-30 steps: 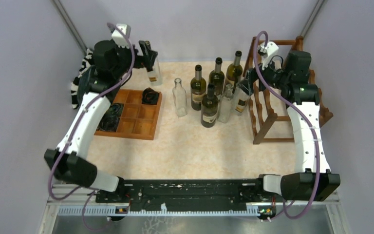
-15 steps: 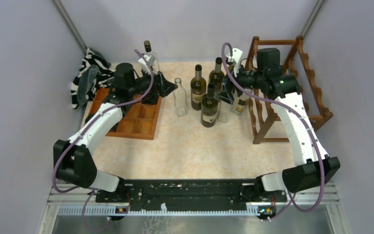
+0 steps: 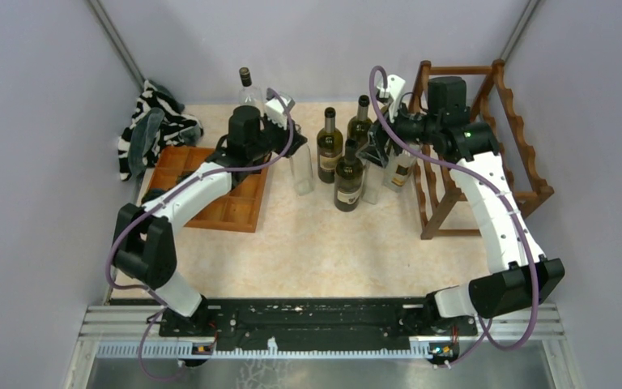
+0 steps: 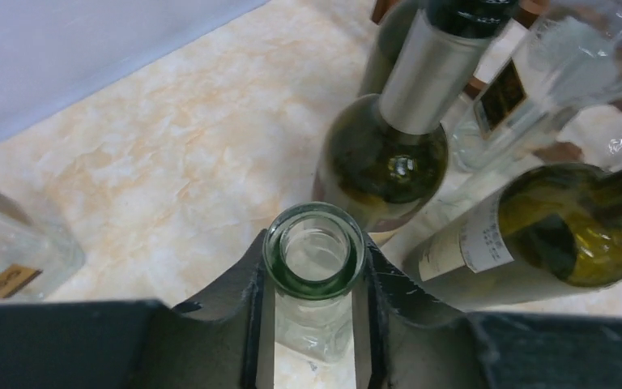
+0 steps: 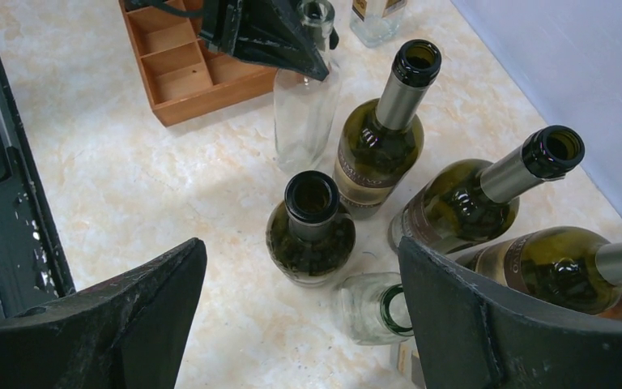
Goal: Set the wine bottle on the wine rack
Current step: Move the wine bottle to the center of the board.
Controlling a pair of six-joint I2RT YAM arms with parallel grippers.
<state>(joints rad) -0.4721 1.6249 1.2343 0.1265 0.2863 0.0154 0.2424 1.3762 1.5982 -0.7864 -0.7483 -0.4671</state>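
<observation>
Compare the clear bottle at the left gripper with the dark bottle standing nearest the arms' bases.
The clear glass bottle is colourless and shows no label; the dark green bottle carries a pale label. The clear glass bottle's neck sits between the fingers of the left gripper; the dark green bottle stands free. Both stand upright on the table with open mouths.

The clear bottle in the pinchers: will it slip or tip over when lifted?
Probably slippery: the clear bottle is smooth glass, and the left gripper holds only its thin neck. It looks empty, so likely light. Tall and narrow, it could tip into the green bottle beside it.
</observation>
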